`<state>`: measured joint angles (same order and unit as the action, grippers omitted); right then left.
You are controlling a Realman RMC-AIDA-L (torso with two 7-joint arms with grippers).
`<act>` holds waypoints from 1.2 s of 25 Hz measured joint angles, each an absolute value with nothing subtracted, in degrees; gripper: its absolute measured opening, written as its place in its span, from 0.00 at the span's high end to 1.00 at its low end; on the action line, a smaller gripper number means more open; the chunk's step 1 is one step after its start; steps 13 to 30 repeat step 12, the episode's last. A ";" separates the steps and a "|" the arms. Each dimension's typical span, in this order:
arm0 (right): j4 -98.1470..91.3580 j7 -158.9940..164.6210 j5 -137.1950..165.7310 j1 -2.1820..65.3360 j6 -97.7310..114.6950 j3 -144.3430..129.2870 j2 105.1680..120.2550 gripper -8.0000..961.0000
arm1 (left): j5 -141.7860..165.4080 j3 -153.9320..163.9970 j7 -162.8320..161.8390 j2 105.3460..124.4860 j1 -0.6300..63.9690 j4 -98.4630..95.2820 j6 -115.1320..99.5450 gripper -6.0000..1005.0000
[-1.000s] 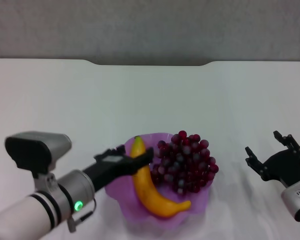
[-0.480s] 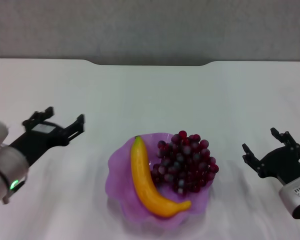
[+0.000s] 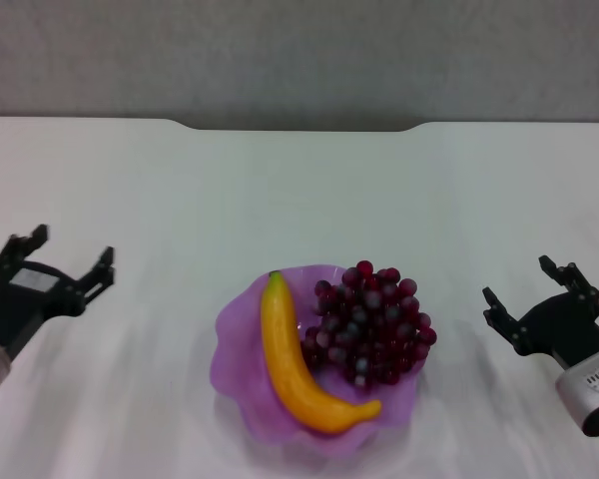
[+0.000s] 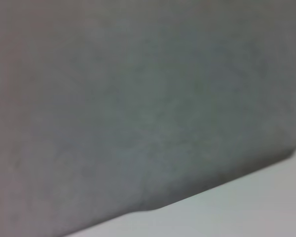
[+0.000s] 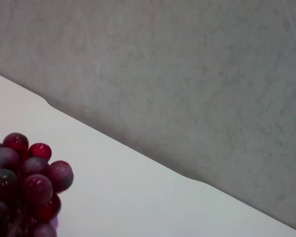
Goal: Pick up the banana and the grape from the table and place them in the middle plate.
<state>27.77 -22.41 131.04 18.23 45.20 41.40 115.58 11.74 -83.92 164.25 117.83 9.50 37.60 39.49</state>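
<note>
Both fruits already lie in the middle plate (image 3: 242, 329): the banana (image 3: 293, 361) curves along the side nearer my left arm, its green tip pointing away from me, and the grape (image 3: 372, 321) bunch sits touching it on the side nearer my right arm, heaped against the far rim. Nothing of the task is left on the table (image 3: 299, 200), so I judge the placing done and the step in hand to be the retreat. My left end effector (image 3: 52, 271) hangs over the table well apart from the plate, fingers spread wide and holding nothing. My right end effector (image 3: 531, 295) hovers near the plate's other side, likewise spread and empty. My right wrist view catches the grape (image 5: 24, 183) at its edge. What I think comes next is little: draw both arms clear without brushing the wavy rim.
</note>
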 joint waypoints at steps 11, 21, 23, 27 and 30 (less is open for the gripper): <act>26.67 -16.46 130.96 17.96 47.15 41.46 115.67 0.15 | -3.23 -83.15 162.14 117.96 12.92 19.92 50.71 0.11; 26.32 -15.95 130.96 18.00 47.13 41.42 115.67 0.15 | -3.90 -83.15 160.86 118.00 12.95 18.70 50.50 0.11; 26.32 -15.95 130.96 18.00 47.13 41.42 115.67 0.15 | -3.90 -83.15 160.86 118.00 12.95 18.70 50.50 0.11; 26.32 -15.95 130.96 18.00 47.13 41.42 115.67 0.15 | -3.90 -83.15 160.86 118.00 12.95 18.70 50.50 0.11; 26.32 -15.95 130.96 18.00 47.13 41.42 115.67 0.15 | -3.90 -83.15 160.86 118.00 12.95 18.70 50.50 0.11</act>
